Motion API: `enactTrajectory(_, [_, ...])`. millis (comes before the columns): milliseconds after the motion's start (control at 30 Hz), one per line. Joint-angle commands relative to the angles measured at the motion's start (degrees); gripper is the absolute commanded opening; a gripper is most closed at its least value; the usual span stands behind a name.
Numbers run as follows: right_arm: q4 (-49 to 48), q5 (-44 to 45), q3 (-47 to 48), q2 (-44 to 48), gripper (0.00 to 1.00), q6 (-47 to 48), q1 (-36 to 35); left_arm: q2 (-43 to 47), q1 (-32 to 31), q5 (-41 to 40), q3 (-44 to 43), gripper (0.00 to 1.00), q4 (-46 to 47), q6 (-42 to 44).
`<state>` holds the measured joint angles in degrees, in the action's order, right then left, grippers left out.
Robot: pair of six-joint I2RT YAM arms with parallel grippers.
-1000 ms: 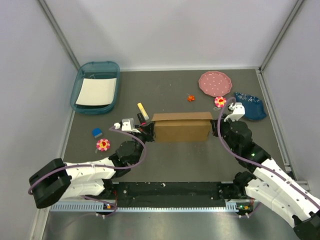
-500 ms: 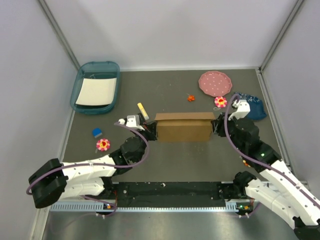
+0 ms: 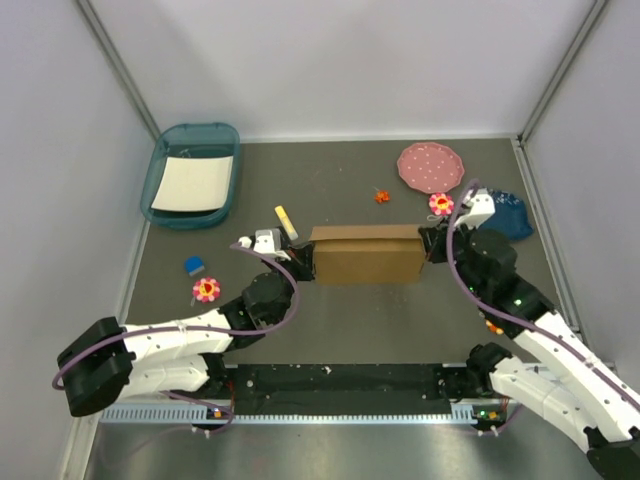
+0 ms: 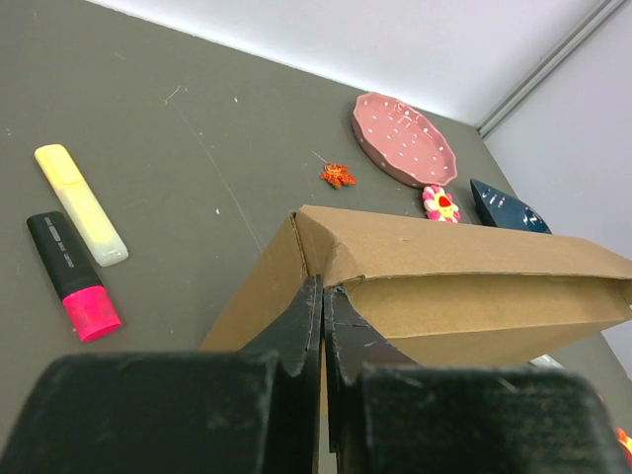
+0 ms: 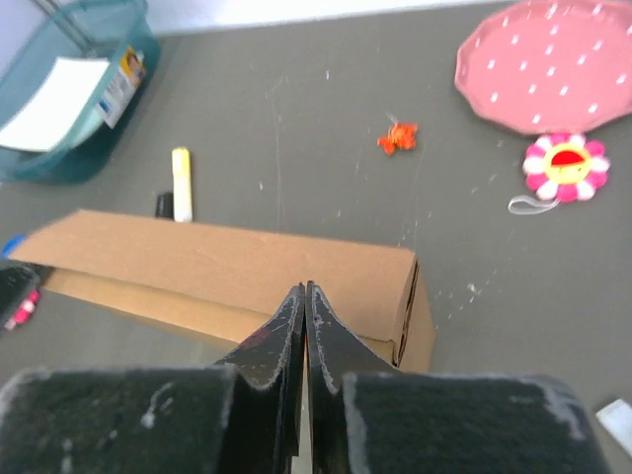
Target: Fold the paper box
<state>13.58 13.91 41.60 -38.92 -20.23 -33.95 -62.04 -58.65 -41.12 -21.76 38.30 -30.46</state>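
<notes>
The paper box (image 3: 365, 255) is brown cardboard, folded into a long closed-looking box at the table's middle. It also shows in the left wrist view (image 4: 474, 257) and in the right wrist view (image 5: 227, 262). My left gripper (image 3: 306, 262) is shut, with its tips against the box's left end corner (image 4: 323, 288). I see no cardboard between its fingers. My right gripper (image 3: 428, 246) is shut at the box's right end, with its tips over the top panel near the right edge (image 5: 305, 288).
A teal tray (image 3: 160, 170) holding white paper stands at the back left. A yellow highlighter (image 3: 286, 220) and a black-pink marker (image 4: 74, 276) lie left of the box. A pink plate (image 3: 431, 167), flower toy (image 3: 440, 203), orange scrap (image 3: 381, 195) and dark blue dish (image 3: 505, 212) lie behind and to the right. A blue block (image 3: 194, 265) and a second flower (image 3: 206, 289) lie at the left.
The left gripper has pushed in to the right, and the box has shifted slightly right. The right gripper has moved away from the near side and closer to the box's right end.
</notes>
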Motion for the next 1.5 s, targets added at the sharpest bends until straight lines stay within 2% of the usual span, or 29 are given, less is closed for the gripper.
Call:
enactTrajectory(0, [-6.29,-3.01,-4.25,-2.47,0.00,-3.32,-0.32,-4.49,-0.85,3.42,2.69,0.00,-20.11,0.13])
enactTrajectory(133, [-6.03,-2.14,-8.11,-4.59,0.00,-4.64,-0.32,-2.48,-0.85,3.68,2.60,0.02,-21.25,0.75])
enactTrajectory(200, [-6.03,-1.78,-9.17,-4.77,0.00,-5.17,-0.24,-1.07,-0.85,4.82,2.69,0.07,-21.51,1.89])
enactTrajectory(333, [-6.03,-0.99,-10.23,-4.77,0.00,-5.70,-0.32,3.93,-0.85,8.16,1.20,0.24,-24.92,3.30])
enactTrajectory(500, [-5.15,0.24,-9.53,-4.94,0.00,-5.79,-0.32,11.23,-0.85,11.33,-0.74,0.31,-31.00,4.79])
enactTrajectory(733, [-4.44,2.17,-8.03,-6.35,0.00,-5.09,-0.23,21.69,-0.76,8.43,-0.83,0.37,-32.94,6.29])
enactTrajectory(1000, [-4.36,2.52,-6.80,-8.28,0.00,-4.56,-0.23,23.28,-0.50,3.69,-5.57,0.40,-35.76,5.24])
enactTrajectory(1033, [-4.36,2.52,-6.71,-8.28,0.00,-4.64,-0.32,23.63,-0.15,3.07,-6.45,0.46,-35.67,4.80])
enactTrajectory(1100, [-4.36,2.35,-6.63,-8.11,0.00,-4.47,-0.32,23.98,1.69,3.06,-7.07,0.54,-34.71,3.83])
enactTrajectory(1133, [-4.36,2.26,-6.62,-8.19,0.00,-4.47,-0.15,24.33,2.57,3.59,-7.50,0.64,-33.48,3.30])
enactTrajectory(1200, [-4.36,2.00,-6.62,-8.02,0.00,-4.47,-0.06,24.60,7.04,8.67,-7.60,0.68,-31.98,0.77])
enactTrajectory(1233, [-4.36,1.91,-6.71,-7.93,0.00,-4.47,-0.32,24.51,8.98,10.95,-7.42,0.70,-31.02,-0.38])
enactTrajectory(1267, [-4.36,1.82,-6.80,-7.93,0.00,-4.47,-0.32,24.42,13.35,16.63,-7.25,0.71,-29.18,-1.78])
enactTrajectory(1367, [-4.18,1.73,-7.15,-7.84,0.00,-4.56,-0.32,22.50,20.65,23.53,-6.63,0.72,-26.02,-7.85])
enactTrajectory(1400, [-4.18,1.82,-7.24,-7.75,0.00,-4.56,-0.32,20.84,21.64,27.11,-6.72,0.72,-25.30,-9.34])
enactTrajectory(1467, [-4.27,1.65,-7.33,-7.58,0.00,-4.38,-0.32,19.42,22.44,28.73,-7.07,0.71,-24.69,-9.97])
